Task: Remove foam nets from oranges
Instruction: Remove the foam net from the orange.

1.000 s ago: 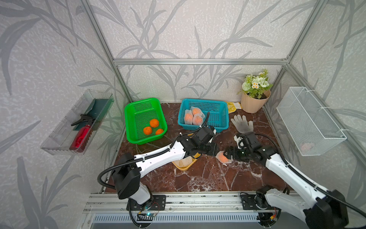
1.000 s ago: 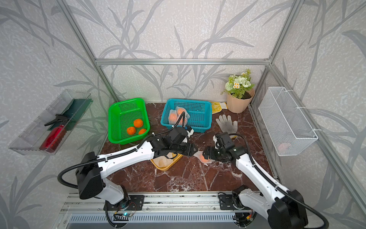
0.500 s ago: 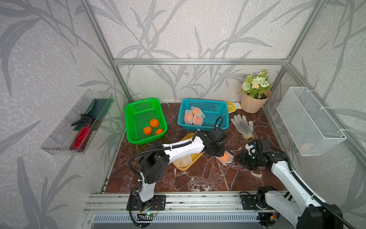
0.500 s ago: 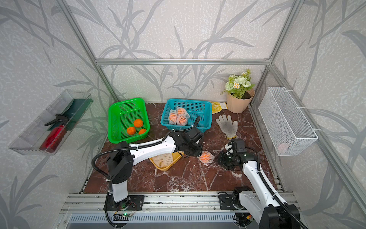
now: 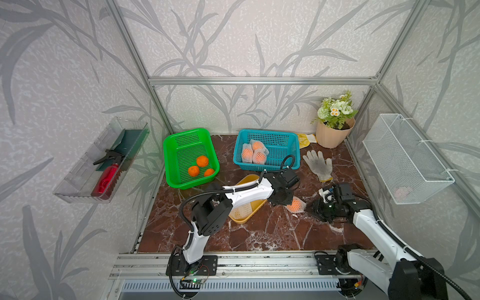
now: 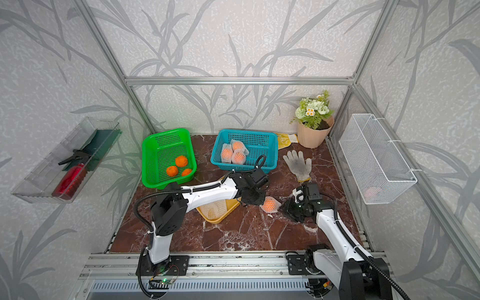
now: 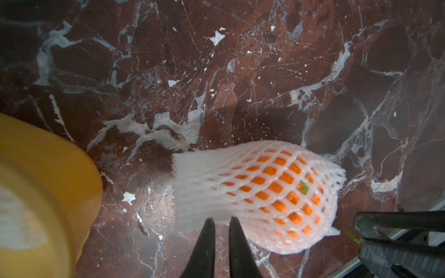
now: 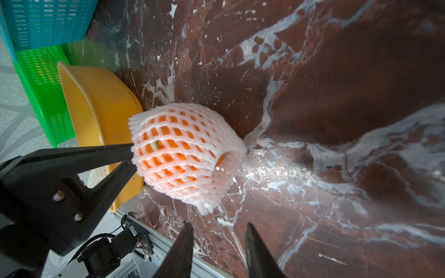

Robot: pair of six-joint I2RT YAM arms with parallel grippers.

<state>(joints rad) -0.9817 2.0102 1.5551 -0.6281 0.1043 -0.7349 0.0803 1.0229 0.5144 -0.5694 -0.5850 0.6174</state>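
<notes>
At far left we see a green basket point(image 5: 189, 139) holding three bare oranges point(image 5: 202, 161). Right of it, a blue basket point(image 5: 272, 137) keeps three netted oranges point(image 5: 255, 154). Nearer us, a yellow tray point(image 5: 242, 220) carries empty nets point(image 5: 240, 211). On the table point(image 5: 259, 233), just right of the tray, lies one orange point(image 5: 295, 206) in its foam net point(image 7: 192, 183). The left gripper point(image 7: 221, 219) looks clenched on that net's edge. The right gripper point(image 8: 219, 226) stands released just right of the fruit, grasping nothing.

White arm links point(image 5: 246, 194), black joints point(image 5: 211, 215), corrugated cables point(image 5: 185, 207), black gripper fingers point(image 7: 204, 245)
</notes>
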